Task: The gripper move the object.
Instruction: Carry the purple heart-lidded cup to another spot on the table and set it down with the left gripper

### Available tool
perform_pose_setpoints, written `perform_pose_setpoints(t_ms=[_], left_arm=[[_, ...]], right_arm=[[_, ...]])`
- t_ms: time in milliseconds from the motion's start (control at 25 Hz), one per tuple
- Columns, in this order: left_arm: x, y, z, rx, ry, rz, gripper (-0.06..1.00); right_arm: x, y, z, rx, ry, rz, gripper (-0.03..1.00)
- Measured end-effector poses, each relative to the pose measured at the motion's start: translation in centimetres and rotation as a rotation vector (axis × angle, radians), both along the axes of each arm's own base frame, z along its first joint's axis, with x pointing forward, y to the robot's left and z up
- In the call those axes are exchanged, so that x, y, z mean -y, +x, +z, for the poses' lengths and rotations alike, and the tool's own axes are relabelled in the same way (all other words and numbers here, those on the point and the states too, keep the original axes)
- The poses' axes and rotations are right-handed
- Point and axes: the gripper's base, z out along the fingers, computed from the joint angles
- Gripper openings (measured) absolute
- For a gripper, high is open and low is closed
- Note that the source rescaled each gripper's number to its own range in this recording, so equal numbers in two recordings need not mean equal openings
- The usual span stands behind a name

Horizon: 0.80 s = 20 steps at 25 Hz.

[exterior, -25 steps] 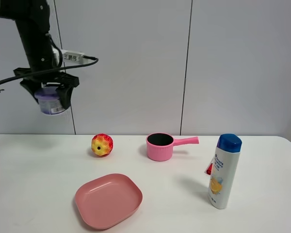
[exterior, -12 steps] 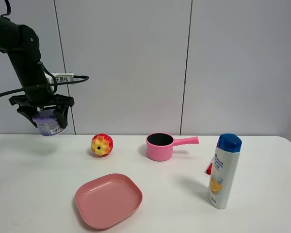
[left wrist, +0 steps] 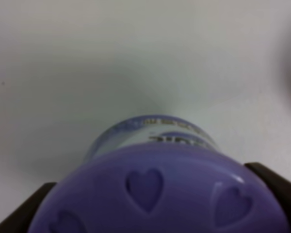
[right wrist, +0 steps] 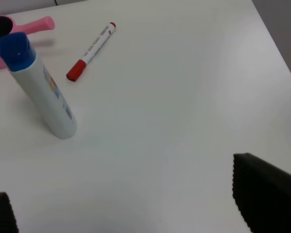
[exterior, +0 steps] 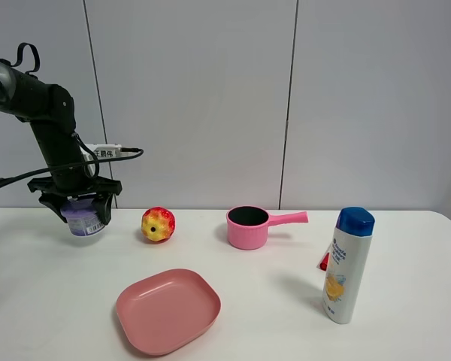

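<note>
My left gripper [exterior: 80,213] is shut on the small round tub [exterior: 85,222], which has a lilac lid, clear sides and a label. It holds the tub low at the far left of the table, at or just above the surface. In the left wrist view the lilac lid with heart-shaped slots [left wrist: 160,194] fills the lower part, with black fingers [left wrist: 274,182] on either side. A white tag [exterior: 105,153] hangs by the arm. My right gripper [right wrist: 121,206] is outside the high view; its black fingertips [right wrist: 264,191] stand wide apart over bare table.
A red-yellow ball [exterior: 158,224] lies right of the tub. A pink saucepan [exterior: 249,226] stands at the middle back. A pink plate [exterior: 167,310] lies at the front. A white bottle with a blue cap [exterior: 347,265] and a red-capped marker [right wrist: 90,50] are on the right.
My left arm has come down and slightly left with the tub, from high against the wall to table level. The other objects have not moved.
</note>
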Motion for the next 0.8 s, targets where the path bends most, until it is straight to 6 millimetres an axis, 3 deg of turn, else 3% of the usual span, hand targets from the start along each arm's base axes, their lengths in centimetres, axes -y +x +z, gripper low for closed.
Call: perform_pose_setpoints(t_ms=[280, 520, 800], left_arm=[[0.7, 0.1, -0.7, 0.005, -0.002, -0.012, 0.01], [2.0, -0.1, -0.7, -0.004, 0.0, -0.04, 0.1], [3.1, -0.3, 1.0, 0.03, 0.007, -0.07, 0.1]], right_arm=[[0.0, 0.0, 0.0, 0.0, 0.0, 0.0, 1.0], [0.0, 0.0, 0.0, 0.0, 0.0, 0.0, 1.0], [0.0, 0.0, 0.0, 0.0, 0.0, 0.0, 1.0]])
